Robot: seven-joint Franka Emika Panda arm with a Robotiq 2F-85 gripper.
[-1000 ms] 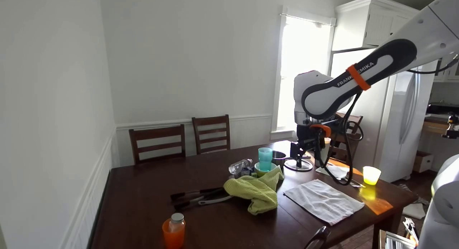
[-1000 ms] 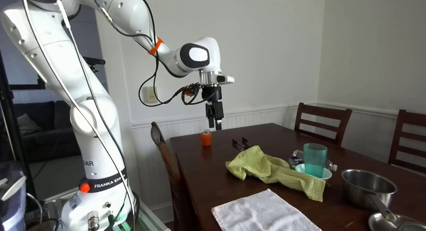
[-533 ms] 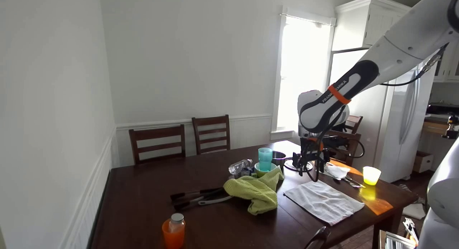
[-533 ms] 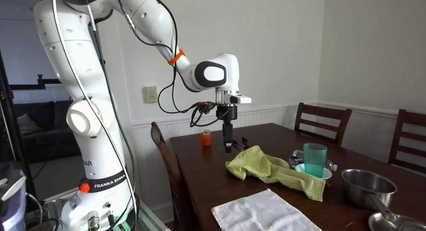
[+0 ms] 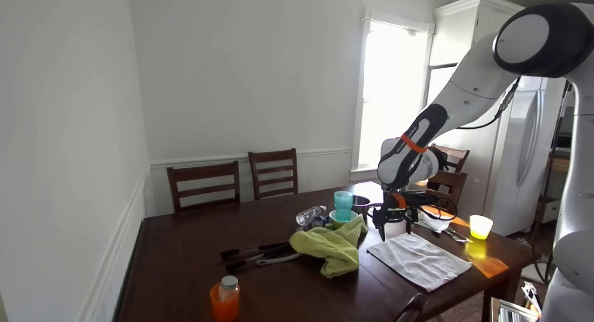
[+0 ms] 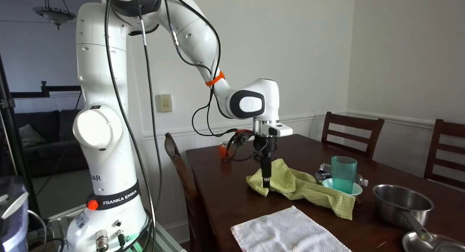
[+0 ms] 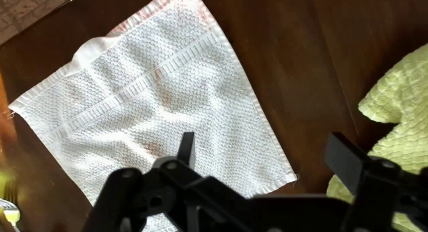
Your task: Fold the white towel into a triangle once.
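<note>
White and lightly rumpled, the towel lies unfolded on the table, below the pincer. The arm rises nearly upright to a high elbow, then slopes down to the wrist, and from there the pincer points straight down. Its fingers are spread wide, with hold of nothing. In the wrist view, one finger shows against the towel; the other is past the towel's edge, toward the green cloth just beside the pincer. The fingertips seem to hang above the towel, though from these angles the gap is hard to judge. In an exterior view, the teal cup stands farther from the pincer than the green cloth does.
</note>
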